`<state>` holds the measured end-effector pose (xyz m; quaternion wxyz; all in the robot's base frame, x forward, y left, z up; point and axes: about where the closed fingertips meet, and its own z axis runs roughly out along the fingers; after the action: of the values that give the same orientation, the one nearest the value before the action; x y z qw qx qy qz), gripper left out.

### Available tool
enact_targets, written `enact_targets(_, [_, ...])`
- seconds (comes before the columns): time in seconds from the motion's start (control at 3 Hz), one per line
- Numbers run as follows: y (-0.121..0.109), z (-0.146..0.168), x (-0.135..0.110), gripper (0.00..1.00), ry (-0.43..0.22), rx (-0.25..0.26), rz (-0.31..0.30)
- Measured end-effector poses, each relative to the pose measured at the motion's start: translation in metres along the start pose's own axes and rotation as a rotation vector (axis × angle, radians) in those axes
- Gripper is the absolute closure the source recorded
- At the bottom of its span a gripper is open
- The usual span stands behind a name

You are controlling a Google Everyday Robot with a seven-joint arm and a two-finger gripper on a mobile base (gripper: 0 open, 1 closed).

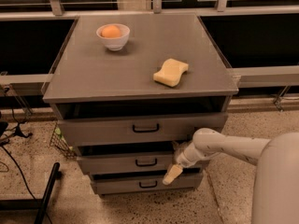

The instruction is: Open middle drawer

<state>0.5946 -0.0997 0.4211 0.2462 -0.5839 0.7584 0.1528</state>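
The middle drawer (117, 163) is the second grey front in the cabinet, with a small black loop handle (146, 162) at its centre and a dark gap above it. My gripper (172, 173) is at the right end of this drawer's front, to the right of the handle and a little below it. It overlaps the gap between the middle and lowest drawers. The white arm (224, 146) reaches in from the right.
The taller top drawer (103, 130) stands slightly out under the cabinet top (93, 73), which holds a white bowl (113, 37) with an orange and a yellow sponge (171, 72). The lowest drawer (121, 185) is near the floor. A black stand leg (46, 195) lies at left.
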Motion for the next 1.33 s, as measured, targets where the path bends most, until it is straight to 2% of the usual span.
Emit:
enact_targets(0.33, [0.01,-0.002,0.003,0.0,0.003,-0.023,0.009])
enact_targets(1.0, [0.041,-0.029,0.016,0.0,0.024,-0.07,0.026])
enact_targets(1.33, [0.06,-0.053,0.028,0.0,0.064,-0.127,0.047])
